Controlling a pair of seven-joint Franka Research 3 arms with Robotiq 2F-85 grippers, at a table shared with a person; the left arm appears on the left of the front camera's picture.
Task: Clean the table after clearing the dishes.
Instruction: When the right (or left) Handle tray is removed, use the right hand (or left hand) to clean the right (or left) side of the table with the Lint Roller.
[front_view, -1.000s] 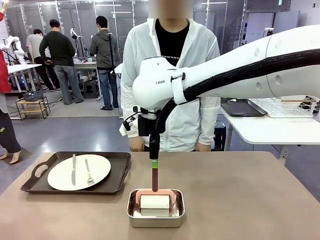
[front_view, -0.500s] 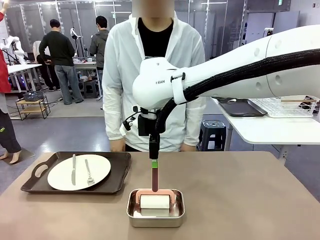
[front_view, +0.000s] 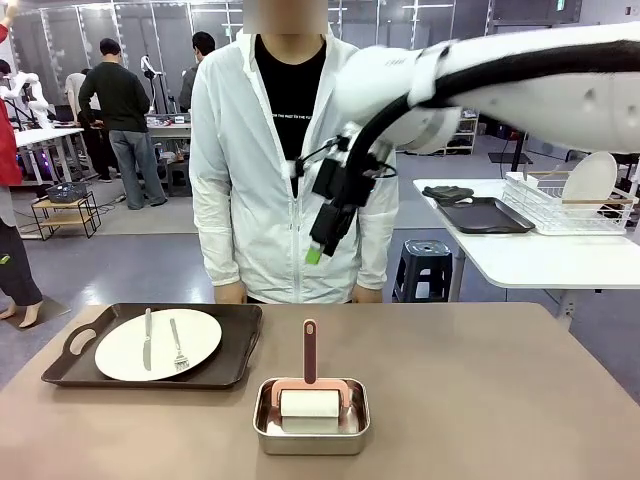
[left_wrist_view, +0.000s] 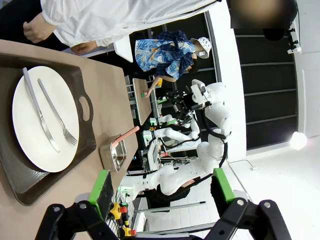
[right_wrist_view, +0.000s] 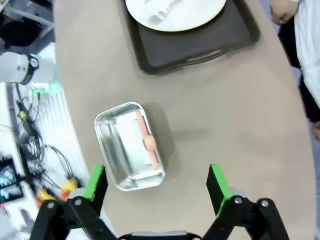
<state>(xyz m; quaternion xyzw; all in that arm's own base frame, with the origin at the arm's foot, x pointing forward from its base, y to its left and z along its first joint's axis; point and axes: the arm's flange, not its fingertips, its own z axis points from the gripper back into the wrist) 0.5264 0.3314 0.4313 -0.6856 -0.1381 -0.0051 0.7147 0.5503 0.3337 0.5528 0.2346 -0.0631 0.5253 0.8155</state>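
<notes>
- The left gripper (left_wrist_view: 161, 184) has its jaws spread wide, with nothing between the green pads. Its wrist view looks across at the loaded tray.
- A dark tray (front_view: 238, 345) takes up the left part of the table (front_view: 480, 400), at about 10 o'clock from the steel pan (front_view: 310, 446).
- A white plate (front_view: 120, 358) lies on the tray. A knife (front_view: 147, 340) and a fork (front_view: 178, 346) lie side by side on the plate, both running toward 12 o'clock.
- The steel pan sits near the table's 6 o'clock edge, just beside the tray's right end but apart from it. It holds a roller (front_view: 310, 403) with a white roll, whose pink handle rises toward 12 o'clock.
- The right gripper (front_view: 315, 252) hangs tilted in the air at 12 o'clock of the pan, well above the handle. Its jaws are wide apart and empty.
- A person (front_view: 270, 180) in a white jacket stands at the far edge behind that gripper, with the hands (front_view: 230, 292) low by the table edge.
- At 2 o'clock stands a white side table (front_view: 520, 262). It carries a wire rack (front_view: 545, 212) holding a second plate (front_view: 588, 178), and another dark tray (front_view: 480, 216) lies next to the rack. A stool (front_view: 425, 262) stands between the two tables.
</notes>
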